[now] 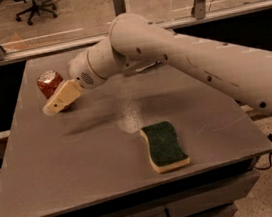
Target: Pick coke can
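Observation:
The coke can [49,83] is a small red can standing at the far left of the grey table [82,158]. My gripper [54,104] hangs on the white arm that reaches in from the right. Its cream-coloured fingers [62,97] lie right in front of the can and cover its lower right part. I cannot tell whether they touch it. The clear plastic bottle is hidden behind the arm.
A green sponge with a yellow base [164,146] lies near the table's front middle. The table's left edge runs close to the can. A glass barrier with metal posts [119,2] stands behind the table, with office chairs beyond it.

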`<state>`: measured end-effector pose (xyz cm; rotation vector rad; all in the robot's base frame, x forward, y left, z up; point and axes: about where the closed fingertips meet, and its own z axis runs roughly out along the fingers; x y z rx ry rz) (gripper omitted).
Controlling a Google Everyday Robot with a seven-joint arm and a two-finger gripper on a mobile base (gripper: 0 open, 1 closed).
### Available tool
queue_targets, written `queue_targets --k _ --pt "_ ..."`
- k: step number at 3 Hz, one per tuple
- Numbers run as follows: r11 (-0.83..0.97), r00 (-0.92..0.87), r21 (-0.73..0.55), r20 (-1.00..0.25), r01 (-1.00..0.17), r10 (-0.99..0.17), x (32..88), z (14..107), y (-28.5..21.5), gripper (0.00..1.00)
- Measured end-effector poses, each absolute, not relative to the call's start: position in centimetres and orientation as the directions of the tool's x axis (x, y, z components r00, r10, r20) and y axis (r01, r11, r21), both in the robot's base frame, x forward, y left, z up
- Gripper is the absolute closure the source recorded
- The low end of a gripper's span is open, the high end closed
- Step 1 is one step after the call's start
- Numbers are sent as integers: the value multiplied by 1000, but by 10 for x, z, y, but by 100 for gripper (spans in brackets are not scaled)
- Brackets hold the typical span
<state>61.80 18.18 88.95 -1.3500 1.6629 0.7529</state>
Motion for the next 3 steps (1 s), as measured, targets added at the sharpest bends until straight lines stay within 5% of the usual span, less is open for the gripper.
queue_targets --k 1,3 --pt "289 -158 51 -919 -956 -362 635 872 184 0" --pt "204 -222 180 -954 -962 -202 631 890 218 49"
